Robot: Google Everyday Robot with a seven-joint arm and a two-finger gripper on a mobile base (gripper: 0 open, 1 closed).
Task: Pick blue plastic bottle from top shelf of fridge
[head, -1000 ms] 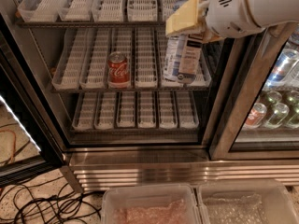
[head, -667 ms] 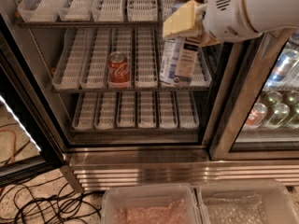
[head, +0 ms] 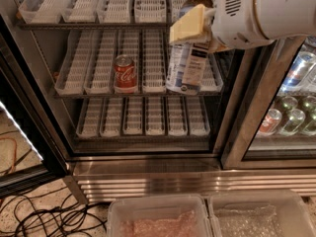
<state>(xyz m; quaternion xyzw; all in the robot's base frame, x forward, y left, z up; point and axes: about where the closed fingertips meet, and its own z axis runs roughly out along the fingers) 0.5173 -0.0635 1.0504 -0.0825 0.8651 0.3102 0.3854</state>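
Claw (head: 195, 31) tight on slim, translucent, white-labelled blue plastic bottle (head: 186, 69), before the fridge (head: 148, 177).

Speckled floor (head: 37, 197), tangled black cables (head: 49, 220), clear bins (head: 154, 202)

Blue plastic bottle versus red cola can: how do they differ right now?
The blue plastic bottle is tall, pale and translucent; the red cola can is short and opaque. The bottle hangs tilted, gripped around its middle by the tool; the can stands upright in a white tray lane. Both are drink containers.
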